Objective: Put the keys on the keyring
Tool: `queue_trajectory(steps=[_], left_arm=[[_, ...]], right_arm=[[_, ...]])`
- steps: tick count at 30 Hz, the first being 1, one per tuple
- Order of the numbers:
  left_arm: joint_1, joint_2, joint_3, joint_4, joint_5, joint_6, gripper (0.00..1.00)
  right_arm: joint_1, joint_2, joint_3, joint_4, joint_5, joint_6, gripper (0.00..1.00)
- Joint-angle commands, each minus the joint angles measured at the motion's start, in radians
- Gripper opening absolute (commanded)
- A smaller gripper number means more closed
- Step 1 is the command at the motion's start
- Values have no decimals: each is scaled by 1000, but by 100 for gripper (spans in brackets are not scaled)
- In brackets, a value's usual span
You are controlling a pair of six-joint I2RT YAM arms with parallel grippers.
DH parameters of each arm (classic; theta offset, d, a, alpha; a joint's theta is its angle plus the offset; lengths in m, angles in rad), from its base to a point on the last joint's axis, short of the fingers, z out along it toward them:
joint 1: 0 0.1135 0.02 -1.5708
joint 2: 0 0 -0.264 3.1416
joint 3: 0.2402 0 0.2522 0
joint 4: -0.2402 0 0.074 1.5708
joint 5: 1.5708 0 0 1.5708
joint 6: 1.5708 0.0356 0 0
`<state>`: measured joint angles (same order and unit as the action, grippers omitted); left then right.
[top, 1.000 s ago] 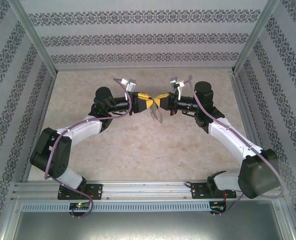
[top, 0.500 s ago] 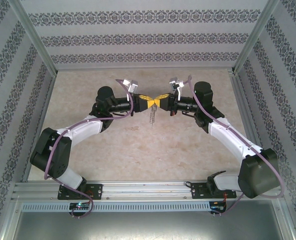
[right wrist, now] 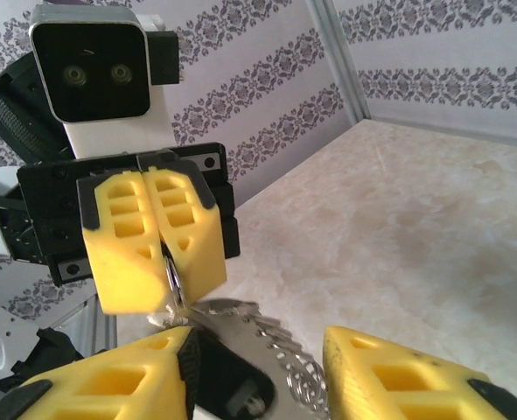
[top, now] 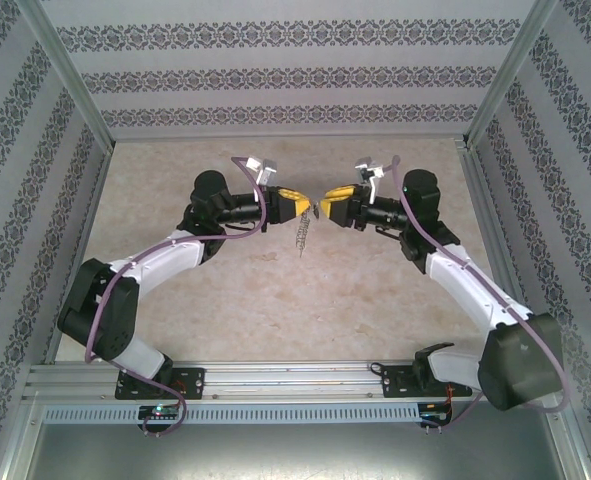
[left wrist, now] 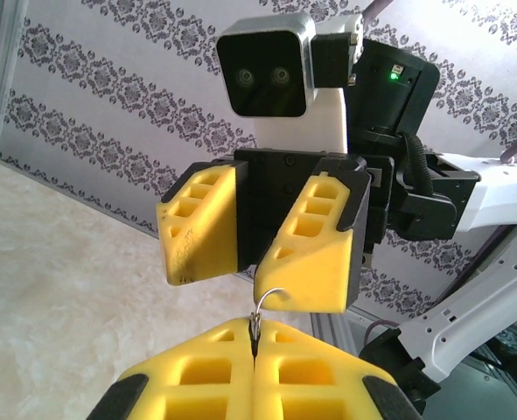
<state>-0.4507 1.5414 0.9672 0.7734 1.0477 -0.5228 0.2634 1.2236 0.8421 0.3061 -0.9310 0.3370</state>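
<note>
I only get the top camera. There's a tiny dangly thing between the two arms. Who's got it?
Observer: The left tool has it. In the right wrist view its yellow fingers are pressed together on a thin wire ring of the keyring.
Operator: What's the dangly bit?
Observer: A silvery chain of small links, next to the keyring's flat grey part.
Operator: Is the other tool grabbing too?
Observer: No. In the left wrist view the right tool is open, and its fingers are apart.
</note>
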Motion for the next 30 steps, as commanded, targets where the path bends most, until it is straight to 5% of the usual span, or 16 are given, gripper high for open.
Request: queue_trajectory(steps=[1,14,30], left_arm=[[-7,-43,46,-24,29,54,0],[-6,-47,76,-83,31,78,0],[-11,-63,68,-158,-3,155,0]], right_arm=[[-8,-50,-32,48,-14,3,47],[65,-62,-30,110,-36,8,62],[99,-21,28,85,68,26,62]])
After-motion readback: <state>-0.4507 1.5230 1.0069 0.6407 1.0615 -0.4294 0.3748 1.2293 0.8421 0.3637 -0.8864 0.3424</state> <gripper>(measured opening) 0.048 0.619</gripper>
